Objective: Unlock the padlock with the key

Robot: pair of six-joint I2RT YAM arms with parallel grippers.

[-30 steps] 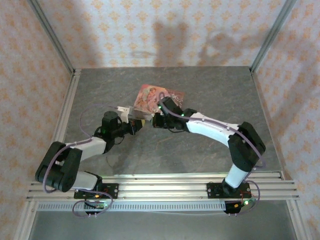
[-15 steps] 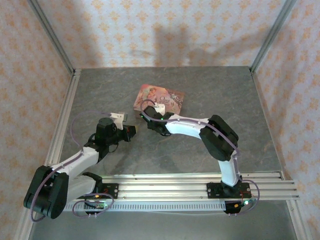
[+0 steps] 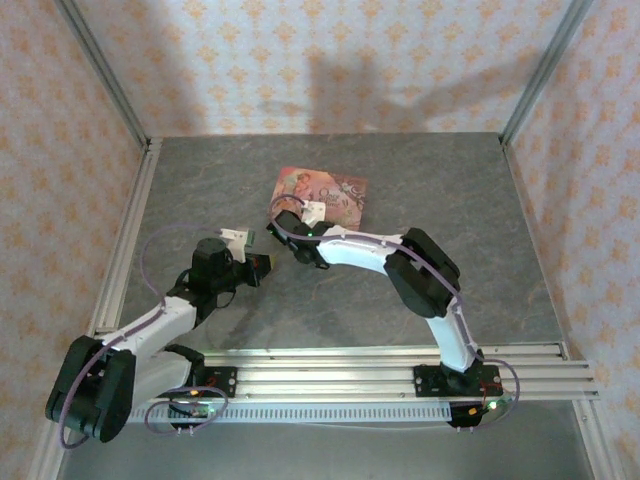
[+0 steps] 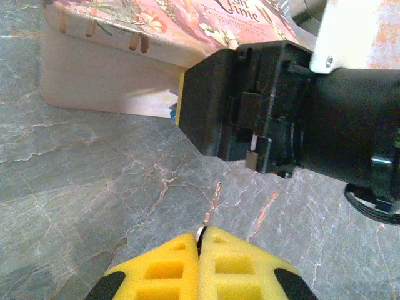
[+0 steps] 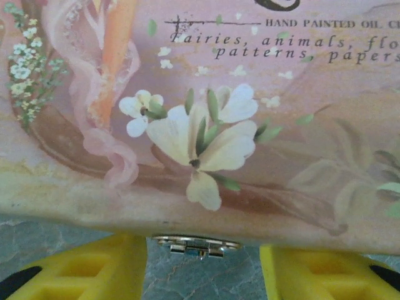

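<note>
While your left gripper (image 4: 201, 241) keeps low over the grey, veined stone-look table (image 4: 87, 187), its soft yellow ribbed fingers are pressed flat together and pinch the head of the key (image 4: 213, 203), a thin pale sliver of metal. The blade sticks out ahead of the fingertips, angled slightly up and clear of the table. It points toward the near face of the box, which looks like the reason for holding it by the very end: you leave as much blade free as you can for the keyhole. Moving right, your right gripper (image 5: 203, 265) sits at the near edge of the pink tin box (image 5: 206, 125), whose smooth lid is printed with flowers and lettering. Its yellow fingers are spread apart, one on each side of the small shiny metal hasp (image 5: 187, 242), touching neither it nor anything else that you can see. That straddling pose reads as a setup to steady the lock for the key. The padlock (image 5: 201, 252) is barely visible: a speck of blue just under the hasp, between the spread fingers. Its shackle and keyhole are too small to make out, so line up with care.
</note>
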